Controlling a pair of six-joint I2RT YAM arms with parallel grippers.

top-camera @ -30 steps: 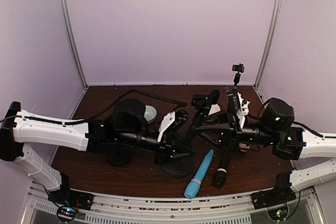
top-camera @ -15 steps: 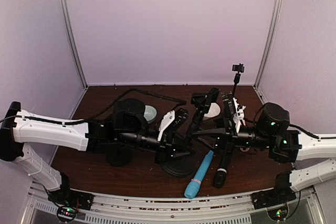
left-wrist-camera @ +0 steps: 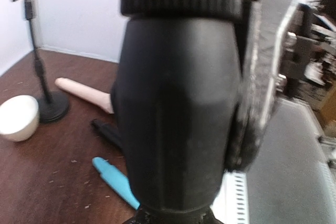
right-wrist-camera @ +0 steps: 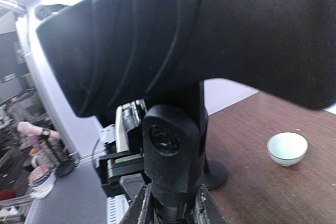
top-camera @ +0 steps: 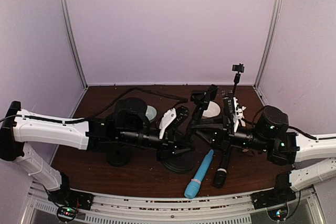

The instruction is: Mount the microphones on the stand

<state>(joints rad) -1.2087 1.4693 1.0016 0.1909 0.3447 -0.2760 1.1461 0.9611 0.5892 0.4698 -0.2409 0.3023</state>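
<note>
At the left gripper point(top-camera: 176, 121): judged clenched on the black barrel of the stand point(top-camera: 178, 165), one dark fingertip showing on each side of its lower end. At the right gripper point(right-wrist-camera: 172, 209): closed on what looks like the same stand's stem, fingertips hugging it just beneath the pivot knuckle point(right-wrist-camera: 168, 142), ribbed clip point(right-wrist-camera: 173, 40) directly above. No microphone in either.

Outward from the right gripper, toward the arm bases: black microphone point(top-camera: 222, 167) flat on the table point(top-camera: 136, 179), partly beneath that arm; light blue microphone point(top-camera: 199, 180) just beside it, on the side toward the left gripper, apart from both pairs of fingers. Beyond the left gripper's tips: cream microphone point(left-wrist-camera: 81, 90) lying near the round foot of a thin stand point(left-wrist-camera: 38, 51), white bowl point(left-wrist-camera: 18, 118) close by. Beyond the right gripper's tips: pale green bowl point(right-wrist-camera: 287, 148).

Probably rigid, smooth, round-bodied, modest in weight; liable to roll on the wood or twist in a pinch. Best taken across the handle near mid-length, clear of the head, leaving the tail free to slide into the clip.
</note>
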